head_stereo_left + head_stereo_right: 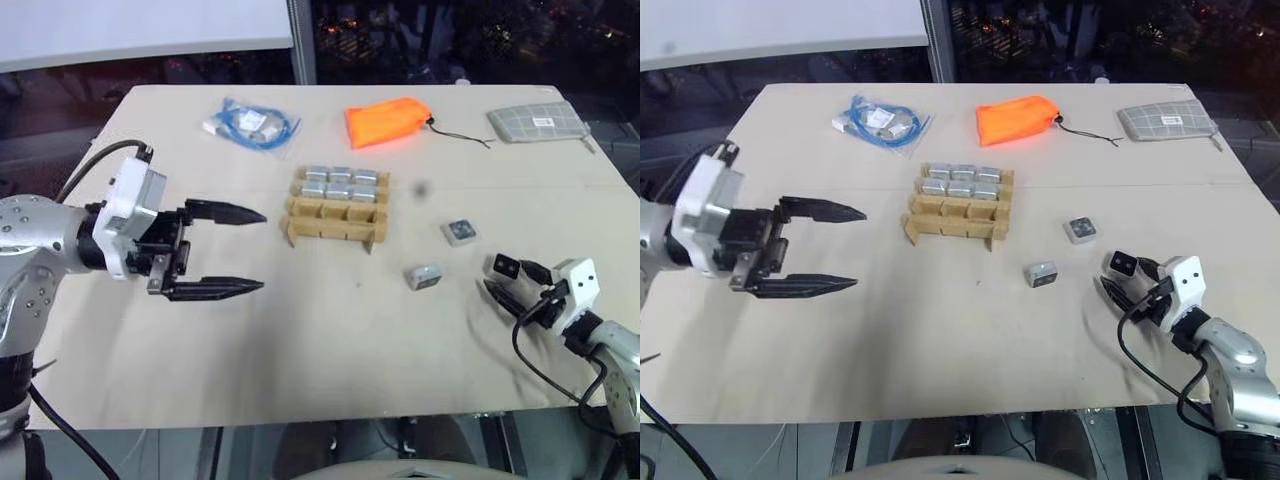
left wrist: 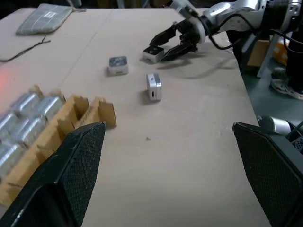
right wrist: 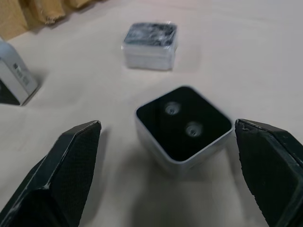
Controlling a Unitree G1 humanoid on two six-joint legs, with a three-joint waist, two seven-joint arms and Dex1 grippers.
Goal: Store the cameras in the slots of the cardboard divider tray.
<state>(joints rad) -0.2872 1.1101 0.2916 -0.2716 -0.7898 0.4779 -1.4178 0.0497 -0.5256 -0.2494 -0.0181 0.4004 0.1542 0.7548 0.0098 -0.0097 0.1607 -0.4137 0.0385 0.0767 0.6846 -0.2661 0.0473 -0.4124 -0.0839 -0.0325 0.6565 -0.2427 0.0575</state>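
The cardboard divider tray (image 1: 335, 222) stands mid-table; several silver cameras (image 1: 340, 182) fill its far slots, while the near slots look empty. Three loose cameras lie to its right: one flat (image 1: 461, 232), one on its side (image 1: 424, 276), and one dark face up (image 3: 184, 127). My right gripper (image 1: 505, 279) is open and low over the table, its fingers (image 3: 71, 161) on either side of that dark-faced camera without touching it. To the left of the tray, my left gripper (image 1: 262, 250) hovers above the table, wide open and empty, pointing toward the tray.
Along the table's far side lie a blue cable bundle in a clear bag (image 1: 250, 122), an orange drawstring pouch (image 1: 388, 122) and a grey checked pouch (image 1: 537, 122). The table's right edge runs close behind my right arm.
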